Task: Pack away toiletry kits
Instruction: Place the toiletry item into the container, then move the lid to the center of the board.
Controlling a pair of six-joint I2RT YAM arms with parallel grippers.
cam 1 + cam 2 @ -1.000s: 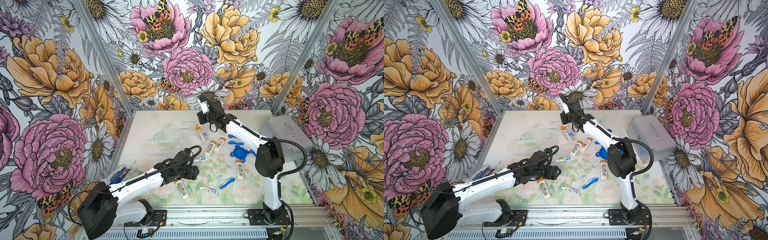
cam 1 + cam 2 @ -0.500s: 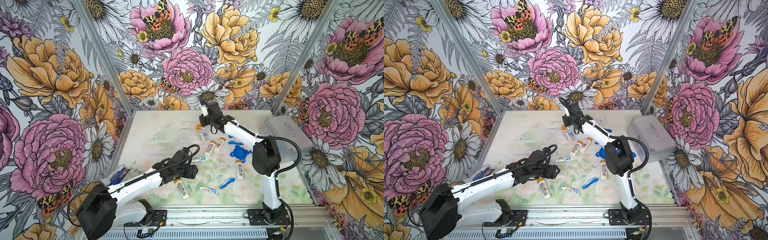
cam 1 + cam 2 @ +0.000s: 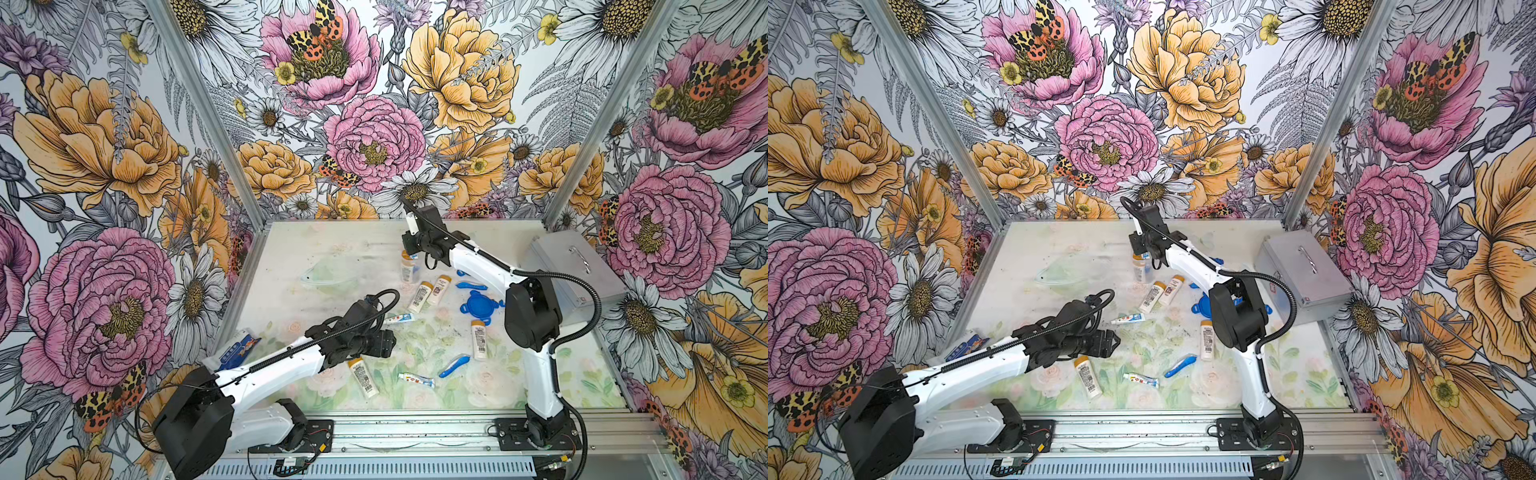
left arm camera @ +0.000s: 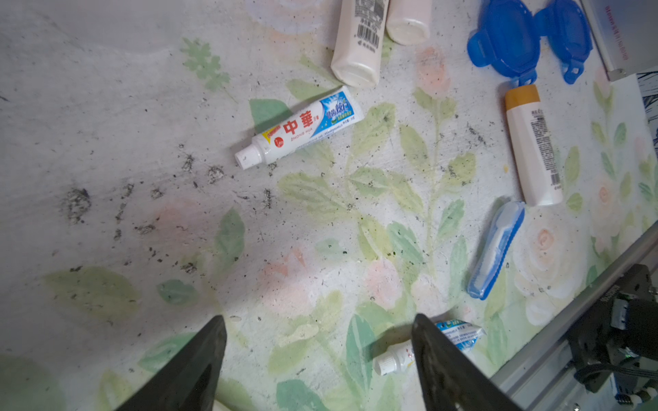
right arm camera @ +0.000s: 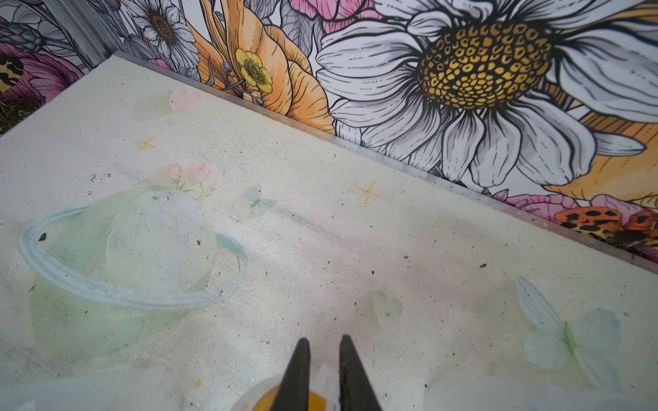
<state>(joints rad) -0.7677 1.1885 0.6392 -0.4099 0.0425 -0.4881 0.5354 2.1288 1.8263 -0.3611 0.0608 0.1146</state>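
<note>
At the back of the table stands a clear cup [image 3: 409, 272] with an orange-capped bottle [image 5: 264, 399] in it. My right gripper [image 3: 409, 255] [image 5: 324, 340] hangs just over that cup, its jaws a narrow gap apart and holding nothing I can make out. My left gripper [image 3: 389, 343] [image 4: 318, 320] is wide open and empty, low over the mat. One toothpaste tube [image 4: 302, 128] lies ahead of it, and another [image 4: 395, 357] lies partly behind one finger. Loose bottles [image 3: 419, 296] [image 3: 479, 340] [image 3: 363, 376], a blue toothbrush [image 3: 455, 365] and blue lids [image 3: 478, 306] lie scattered mid-table.
A shut silver metal case [image 3: 575, 270] sits against the right wall. A blue-and-white packet [image 3: 237, 351] lies at the table's left edge beside my left arm. The floral walls close in the back and both sides.
My right gripper's jaws have parted slightly over the cup, and that arm's elbow has shifted a little. The left arm has stayed put, still open.
</note>
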